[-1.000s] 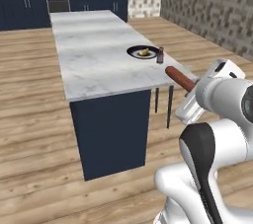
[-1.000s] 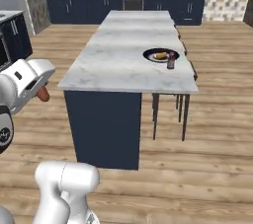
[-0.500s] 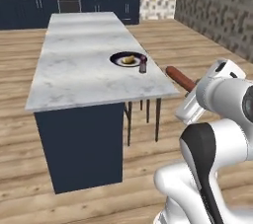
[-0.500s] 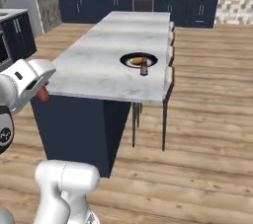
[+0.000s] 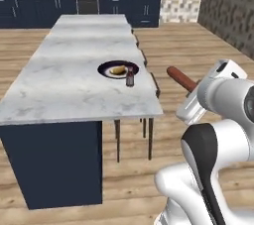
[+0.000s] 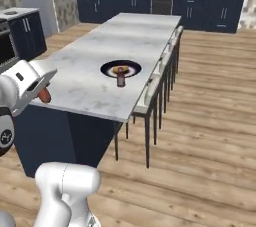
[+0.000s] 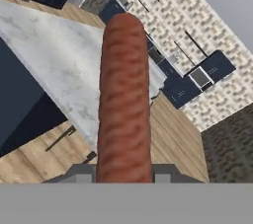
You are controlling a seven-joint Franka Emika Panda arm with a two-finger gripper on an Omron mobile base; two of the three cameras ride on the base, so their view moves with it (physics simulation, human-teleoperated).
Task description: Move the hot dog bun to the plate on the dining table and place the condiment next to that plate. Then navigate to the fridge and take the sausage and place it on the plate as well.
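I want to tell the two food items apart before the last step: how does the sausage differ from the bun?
The sausage is reddish brown; the bun is pale yellow. The sausage is held in the shut gripper, off the table, while the bun lies on the dark plate on the table. The sausage sticks out long and straight from the hand; the bun looks shorter and rounder. Both are long-shaped foods.

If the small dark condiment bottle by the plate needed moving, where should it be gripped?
Grip the small dark condiment bottle around its body from above: it stands upright, and the dark round plate with the bun sits close behind, so a side approach looks crowded.
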